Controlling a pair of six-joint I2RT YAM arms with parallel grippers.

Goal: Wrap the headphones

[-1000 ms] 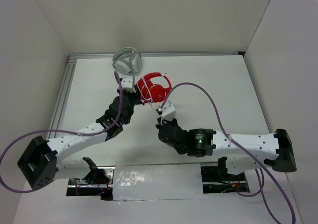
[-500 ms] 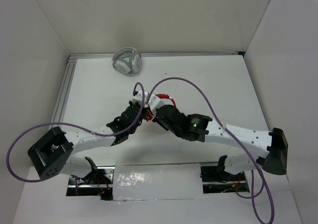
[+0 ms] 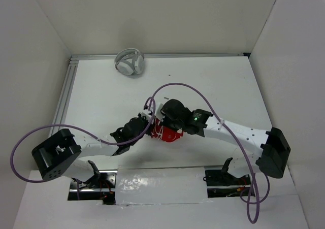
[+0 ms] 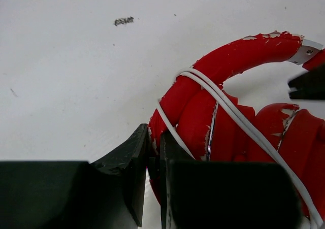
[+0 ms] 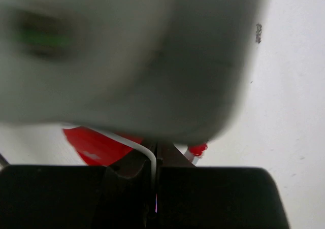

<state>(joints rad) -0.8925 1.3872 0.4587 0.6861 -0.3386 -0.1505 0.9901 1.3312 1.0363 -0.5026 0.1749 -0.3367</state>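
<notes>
Red over-ear headphones with peeling padding sit right at the left gripper, whose jaws are pinched on the headband's end — stiff there, so probably a sound hold. The right gripper, close alongside, nips the thin white cable — limp, light, likely to slip.

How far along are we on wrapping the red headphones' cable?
Done: two strands of white cable already lie over the headband of the red headphones. In hand: the left gripper is shut on the headphones, the right gripper on the cable. Left: the remaining loose cable is hidden, and no tucked end shows.
</notes>
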